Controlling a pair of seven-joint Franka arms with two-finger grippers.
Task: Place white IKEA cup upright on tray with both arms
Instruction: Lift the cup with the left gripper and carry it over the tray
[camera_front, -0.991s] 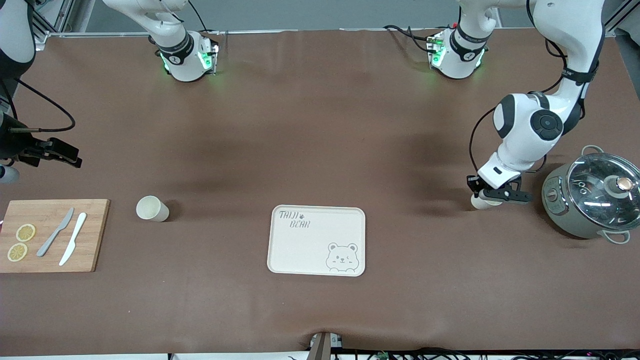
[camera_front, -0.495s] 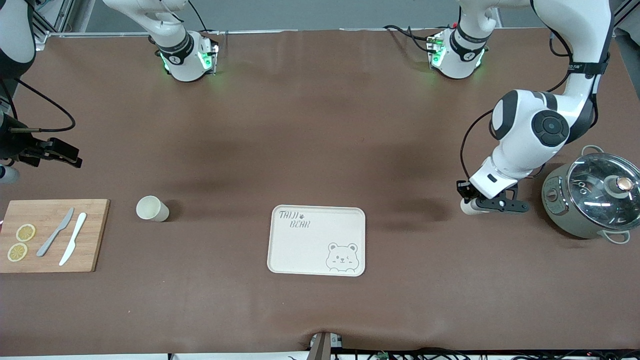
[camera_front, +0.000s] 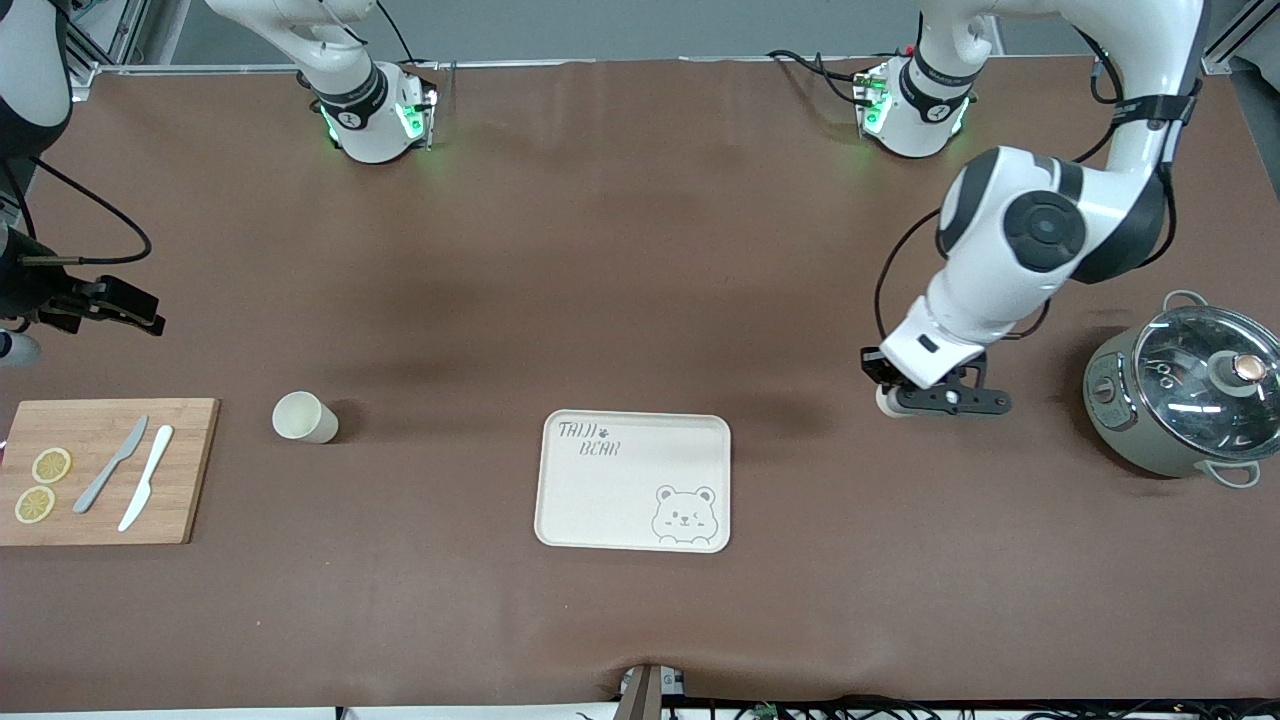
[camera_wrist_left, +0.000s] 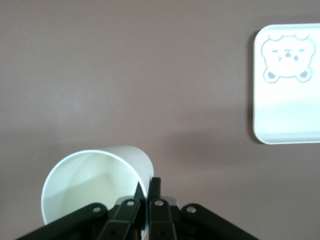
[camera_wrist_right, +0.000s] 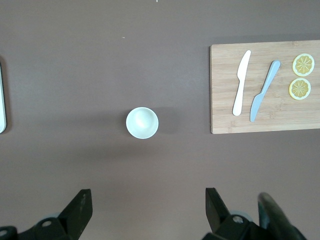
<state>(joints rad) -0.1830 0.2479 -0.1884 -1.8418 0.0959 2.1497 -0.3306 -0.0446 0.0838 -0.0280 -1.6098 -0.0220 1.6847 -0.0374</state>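
My left gripper (camera_front: 908, 400) is shut on the rim of a white cup (camera_front: 888, 402), one finger inside and one outside, over the bare table between the pot and the cream tray (camera_front: 600, 500). In the left wrist view the gripper (camera_wrist_left: 148, 186) pinches the cup's wall (camera_wrist_left: 95, 185), and the tray (camera_wrist_left: 285, 110) lies off to the side. A second white cup (camera_front: 303, 417) stands upright on the table between the cutting board and the tray. My right gripper (camera_front: 120, 305) waits open and empty at the right arm's end. In the right wrist view the gripper (camera_wrist_right: 149, 210) is high above the table, well away from that cup (camera_wrist_right: 142, 122).
A wooden cutting board (camera_front: 100, 470) with two knives and two lemon slices lies at the right arm's end. A grey pot with a glass lid (camera_front: 1185, 395) stands at the left arm's end. A brown mat covers the table.
My left arm has carried its cup away from the pot and closer to the tray. The right arm and the cup on the table have not moved.
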